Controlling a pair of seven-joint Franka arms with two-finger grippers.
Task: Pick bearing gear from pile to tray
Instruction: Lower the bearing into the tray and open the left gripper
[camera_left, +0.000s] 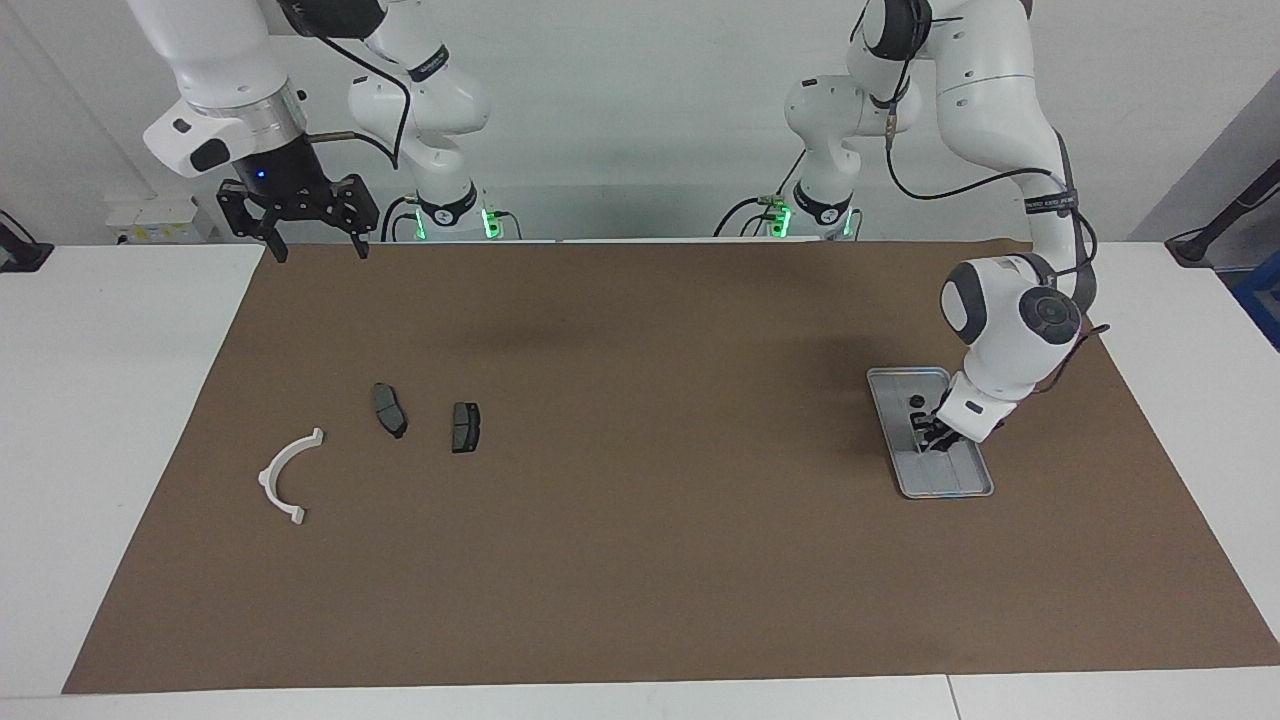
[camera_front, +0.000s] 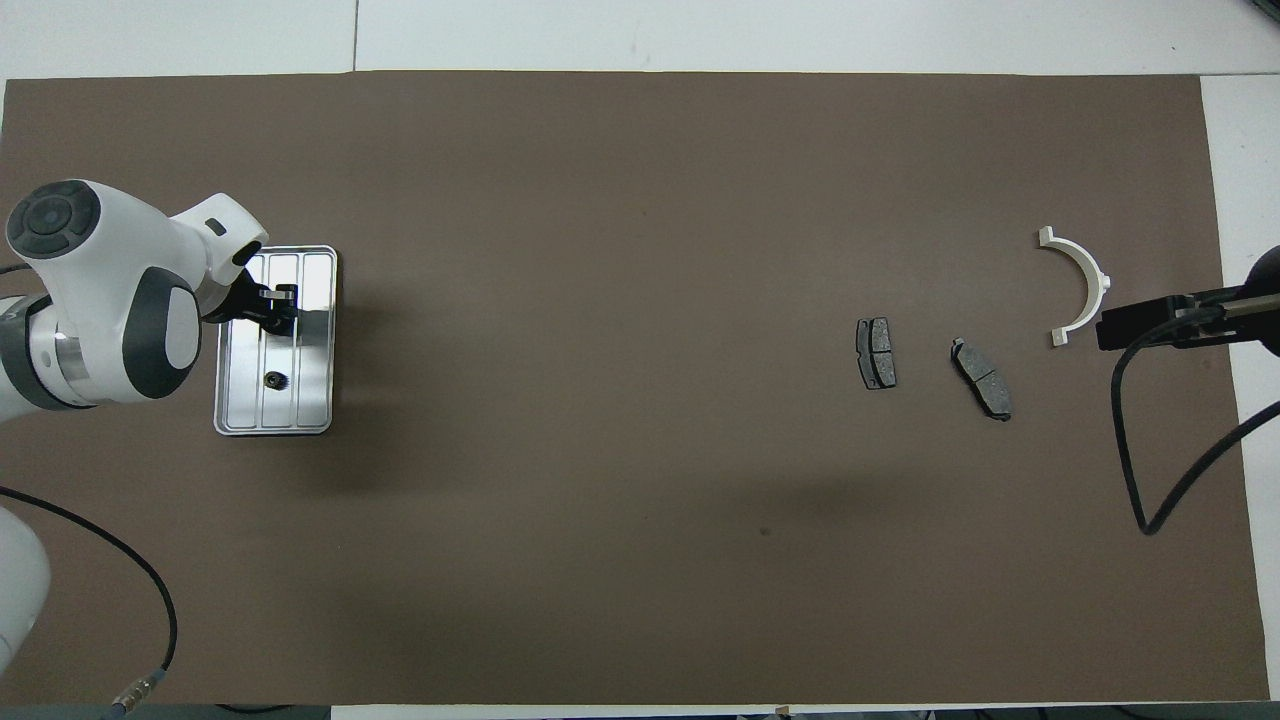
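At the left arm's end of the mat (camera_left: 640, 560), reading twelve o'clock as pointing away from the robots, the tray (camera_left: 965, 482) (camera_front: 316, 402) is lying at nine o'clock with its long side running twelve to six. One gear (camera_left: 916, 402) (camera_front: 272, 380) is already sitting in the tray, loose, toward its six o'clock end. The left gripper (camera_left: 926, 437) (camera_front: 276, 302) is hanging low over the tray, at twelve o'clock of that gear. Whether it is closed empty or gripping a small piece cannot be told.

Toward three o'clock on the mat, what shows of the pile is lying spread out: two pads (camera_left: 390, 410) (camera_front: 876, 353) side by side but apart, and the bracket (camera_left: 268, 478) (camera_front: 1092, 272) at about two o'clock of them. The right arm is waiting, its gripper (camera_left: 318, 250) raised over the mat's edge at the right arm's end, jaws standing wide apart and holding nothing.
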